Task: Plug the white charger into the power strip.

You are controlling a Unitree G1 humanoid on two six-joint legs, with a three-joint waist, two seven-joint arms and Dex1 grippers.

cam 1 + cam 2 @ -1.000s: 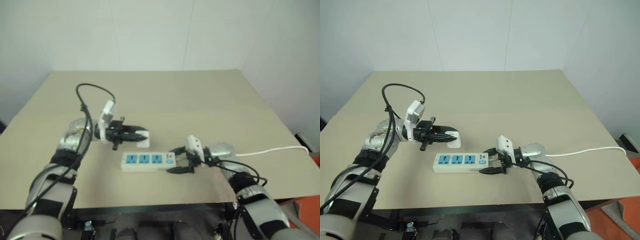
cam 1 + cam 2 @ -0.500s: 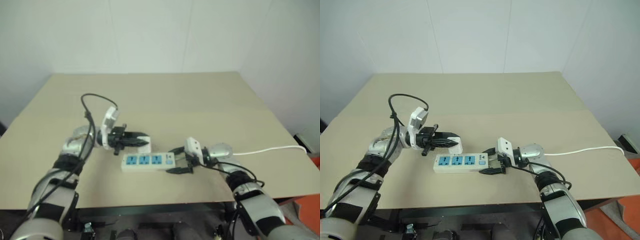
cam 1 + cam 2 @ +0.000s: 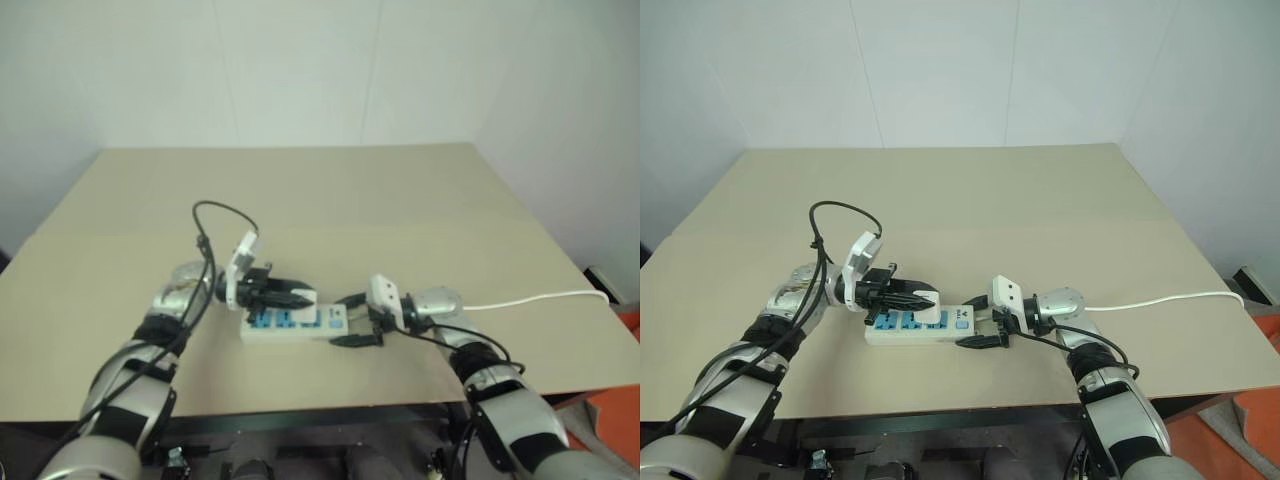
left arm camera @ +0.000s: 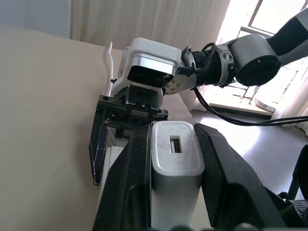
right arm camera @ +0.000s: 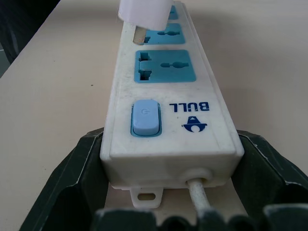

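The long white plastic power strip (image 3: 924, 328) with its three blue-faced sockets lies flat on the tan counter (image 3: 1040, 210), its long axis running across in front of the robot, the thin white cord (image 3: 1160, 301) trailing off to the robot's right. The right pincer (image 3: 980, 322) straddles the switch end of the strip, its black fingers (image 5: 72, 178) spread wide with one on each long side of the bar, so it looks to be steadying the strip more than squeezing it.

The left pincer (image 3: 922, 298) is clamped shut on the small white rectangular charger block (image 4: 174, 159), one black finger (image 4: 130, 178) on each side. It reaches in from the strip's far-left end, pointing along the strip's length toward the right pincer.

What matters now is how the charger sits over the sockets. In the right wrist view the charger (image 5: 144, 10) looks in line with the middle socket (image 5: 162, 34) but hangs mostly over the one nearest the switch, a metal prong pointing down at the blue face; it has not entered the slot yet. The socket nearest the switch is still bare. The coming move, as I judge it, is a straight push down, with the prongs kept square to the slots.
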